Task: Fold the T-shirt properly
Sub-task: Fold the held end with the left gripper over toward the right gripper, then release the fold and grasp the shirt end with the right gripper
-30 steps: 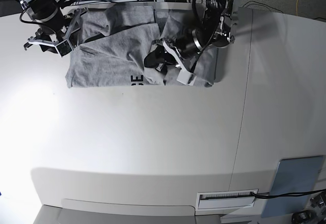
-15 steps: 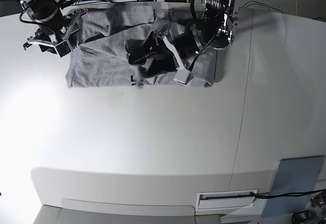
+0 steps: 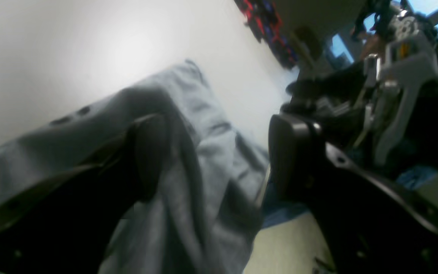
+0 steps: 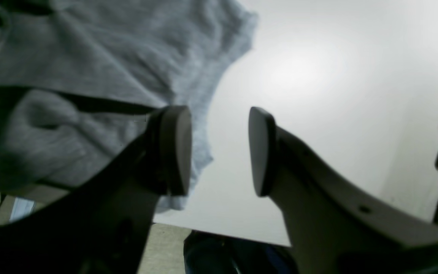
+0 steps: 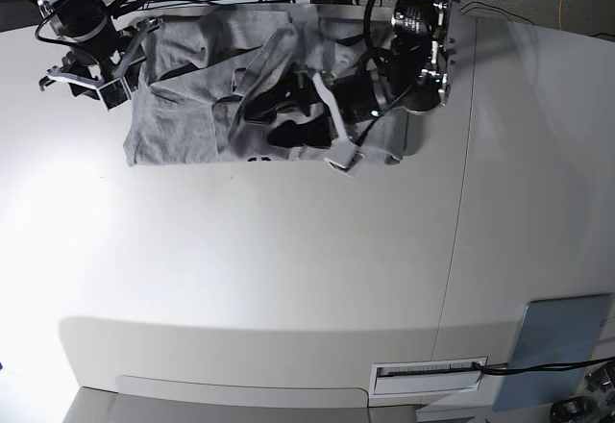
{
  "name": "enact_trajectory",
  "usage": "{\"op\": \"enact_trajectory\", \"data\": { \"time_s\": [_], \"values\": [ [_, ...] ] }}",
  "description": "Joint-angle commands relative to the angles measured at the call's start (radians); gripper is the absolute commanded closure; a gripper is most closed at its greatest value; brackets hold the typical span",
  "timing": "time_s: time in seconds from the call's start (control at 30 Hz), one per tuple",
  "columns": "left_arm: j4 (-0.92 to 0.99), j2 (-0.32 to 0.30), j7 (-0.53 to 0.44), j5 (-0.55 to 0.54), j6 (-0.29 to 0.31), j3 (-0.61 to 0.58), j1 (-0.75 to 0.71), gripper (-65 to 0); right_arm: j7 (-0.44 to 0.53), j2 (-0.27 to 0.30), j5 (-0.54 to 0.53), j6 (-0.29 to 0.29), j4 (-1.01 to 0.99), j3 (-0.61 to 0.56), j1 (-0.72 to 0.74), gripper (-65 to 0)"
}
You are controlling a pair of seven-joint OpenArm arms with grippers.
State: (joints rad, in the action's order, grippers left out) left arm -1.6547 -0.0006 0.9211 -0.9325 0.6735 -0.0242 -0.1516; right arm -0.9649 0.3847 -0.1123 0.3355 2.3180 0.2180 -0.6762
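Heather-grey cotton T-shirt (image 5: 192,120) lies rumpled on the white table (image 5: 288,279), upper left of the base view. Left gripper (image 5: 272,120) jaws spread wide, both fingers bare in front of the shirt. Right gripper (image 4: 219,150) jaws parted, empty, at the shirt's left edge.

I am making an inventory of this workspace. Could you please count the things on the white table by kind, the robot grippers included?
Heather-grey cotton T-shirt: 1
Flat grey-blue rectangular pad: 1
Robot grippers, left gripper and right gripper: 2
Total: 4
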Motion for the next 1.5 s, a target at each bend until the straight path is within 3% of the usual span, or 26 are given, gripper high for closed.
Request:
{"op": "enact_trajectory", "data": {
  "time_s": [0.0, 0.17, 0.3, 0.5, 0.63, 1.0, 1.23, 1.47],
  "values": [
    [-0.026, -0.006, -0.011, -0.029, 0.009, 0.027, 0.013, -42.5, 0.014, 0.012, 0.001, -0.005, 0.017, 0.007, -0.006, -24.9],
    [-0.034, -0.032, 0.004, -0.03, 0.009, 0.19, 0.013, -42.5, 0.032, 0.011, -0.005, -0.004, 0.008, 0.052, -0.025, -24.9],
    [-0.034, -0.079, 0.054, -0.042, 0.009, 0.278, 0.013, -42.5, 0.061, 0.012, -0.118, -0.002, -0.073, 0.137, -0.02, -24.9],
    [-0.035, -0.168, 0.169, -0.122, 0.025, 0.304, 0.013, -41.8, 0.045, 0.012, -0.379, 0.128, -0.26, 0.248, 0.025, -24.9],
    [-0.049, -0.194, 0.201, -0.191, 0.025, 0.304, 0.004, -41.8, -0.038, 0.011, -0.495, 0.194, -0.362, 0.254, 0.103, -24.9],
    [-0.166, -0.194, 0.216, -0.152, 0.025, 0.304, -0.005, -41.0, -0.232, 0.011, -0.697, 0.245, -0.668, 0.254, 0.348, -24.9],
    [-0.166, -0.194, 0.215, -0.142, 0.025, 0.304, -0.033, -41.0, -0.318, 0.008, -0.846, 0.28, -0.817, 0.254, 0.396, -24.9],
    [-0.166, -0.194, 0.212, -0.128, 0.025, 0.304, -0.051, -41.0, -0.423, 0.006, -1.035, 0.333, -0.834, 0.254, 0.396, -24.9]
  ]
}}
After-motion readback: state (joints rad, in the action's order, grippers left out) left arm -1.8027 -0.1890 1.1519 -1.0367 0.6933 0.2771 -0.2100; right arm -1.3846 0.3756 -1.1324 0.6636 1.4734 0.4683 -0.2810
